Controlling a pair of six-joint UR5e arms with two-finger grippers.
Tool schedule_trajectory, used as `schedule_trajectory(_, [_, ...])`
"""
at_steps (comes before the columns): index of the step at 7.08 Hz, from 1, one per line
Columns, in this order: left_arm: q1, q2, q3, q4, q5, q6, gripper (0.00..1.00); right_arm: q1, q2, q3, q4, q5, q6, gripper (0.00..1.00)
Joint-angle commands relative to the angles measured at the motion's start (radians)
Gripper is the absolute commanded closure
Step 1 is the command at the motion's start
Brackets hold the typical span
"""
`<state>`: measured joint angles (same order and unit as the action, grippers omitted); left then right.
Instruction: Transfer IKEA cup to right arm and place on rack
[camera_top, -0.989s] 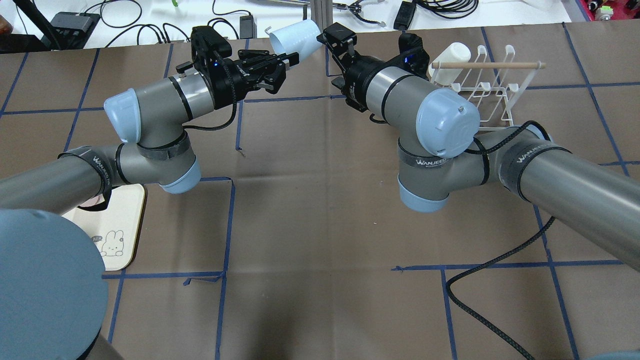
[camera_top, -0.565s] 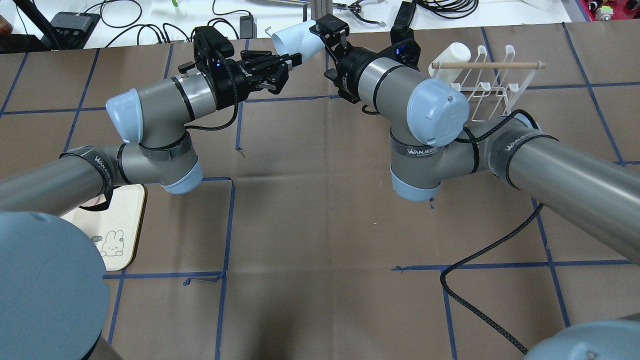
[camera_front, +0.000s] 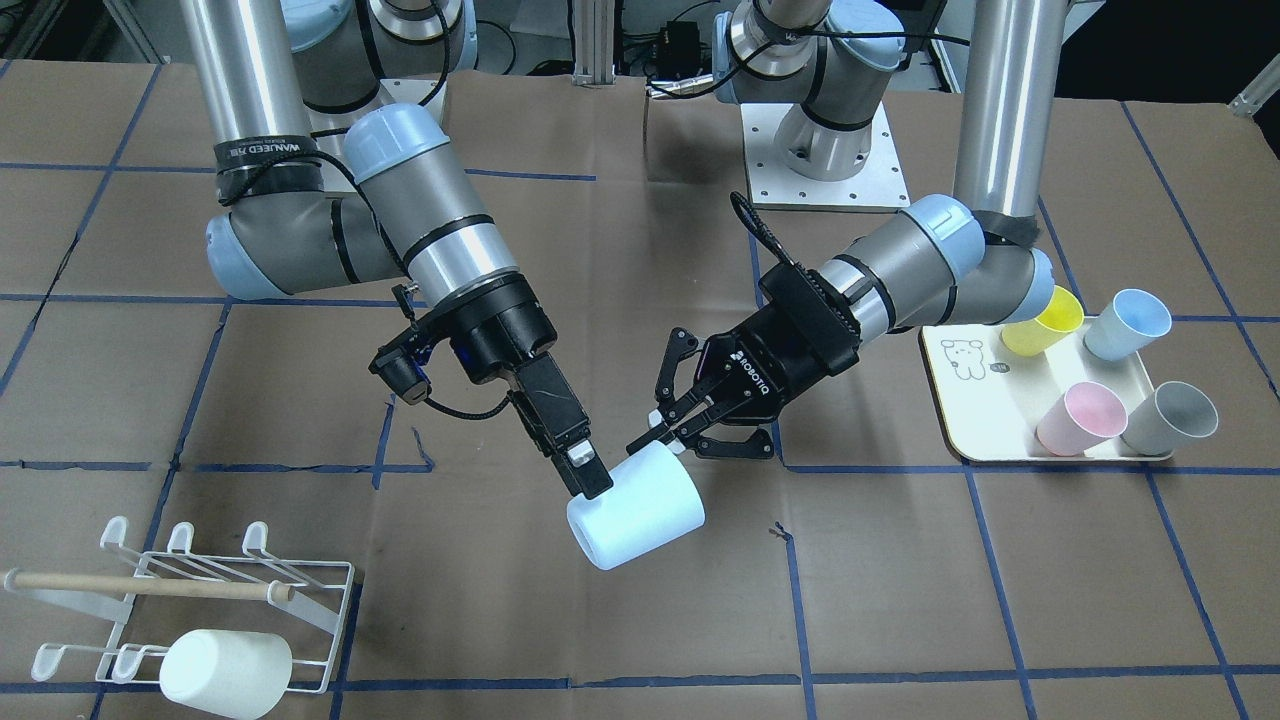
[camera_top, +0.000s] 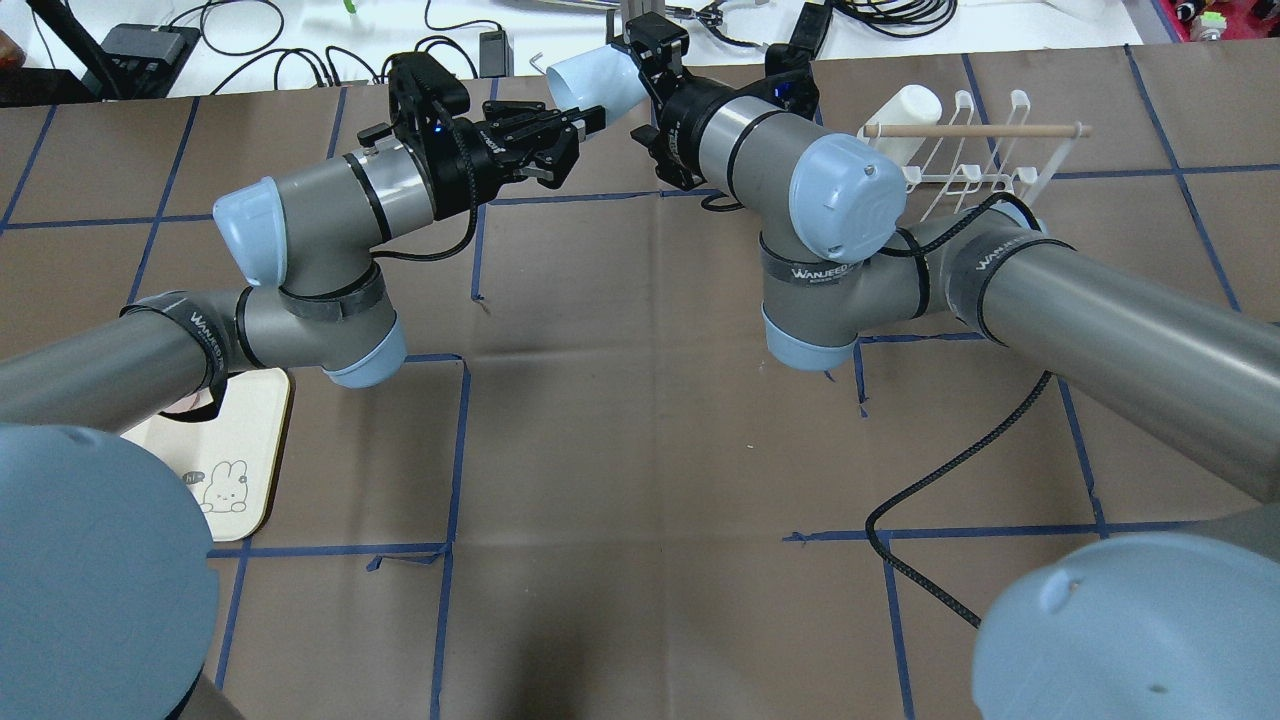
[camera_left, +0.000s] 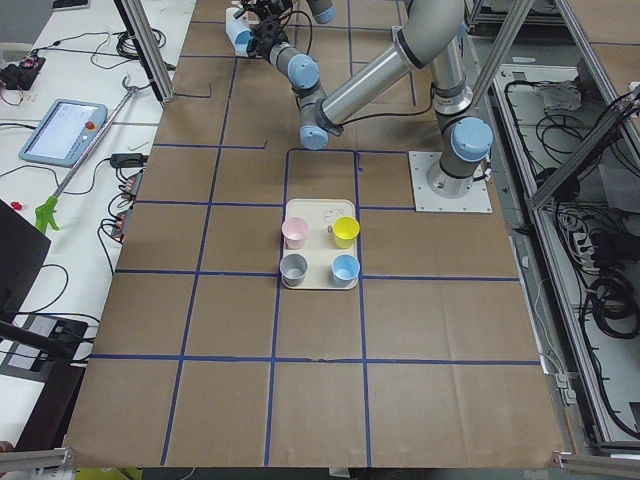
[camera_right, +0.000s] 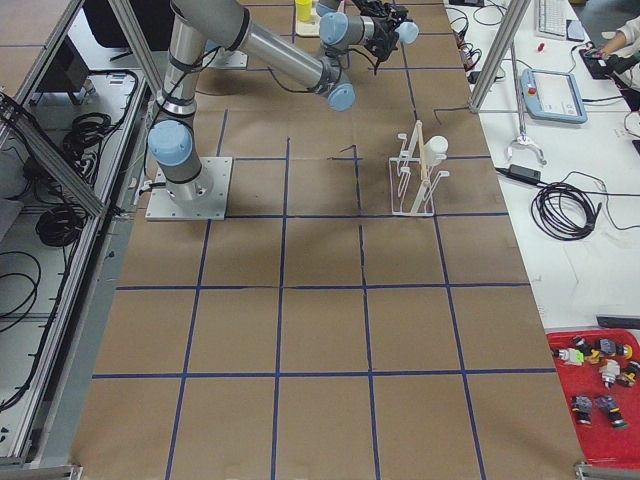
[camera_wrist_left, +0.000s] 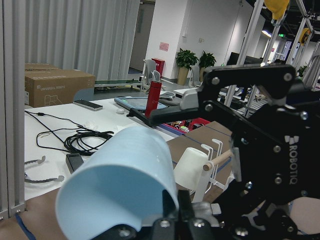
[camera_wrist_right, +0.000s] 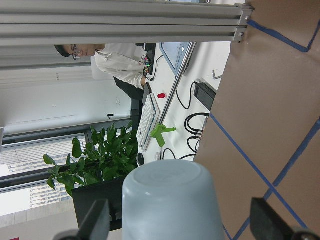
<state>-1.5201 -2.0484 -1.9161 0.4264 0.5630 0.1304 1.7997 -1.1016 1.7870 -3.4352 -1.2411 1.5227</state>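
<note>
The left gripper is clamped on the wall of the pale-blue cup at its rim. The right gripper has its fingers spread wide on either side of the cup's closed base, and the right wrist view shows a gap on both sides. The cup hangs clear of the table, low in the centre of the front-facing view and at top centre of the overhead view. It lies on its side, its long axis running roughly along the line between the two grippers, mouth toward the left one and base toward the right one. The right arm reaches in from the upper left of the front-facing view, the left arm from the upper right. The rack sits at lower left there, with a white cup lying on it. The cream tray near the right edge carries four coloured cups.
</note>
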Motion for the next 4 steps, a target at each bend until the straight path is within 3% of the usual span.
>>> schedule_trajectory(1, [0.0,-0.001,0.0,0.0,0.0,0.0,0.9,0.006,0.014,-0.015,0.001,0.0,0.004,0.0])
schedule_trajectory(4, [0.0,0.0,0.0,0.0,0.002,0.0,0.9,0.033,0.068,-0.075,0.002,-0.001,0.005,0.0])
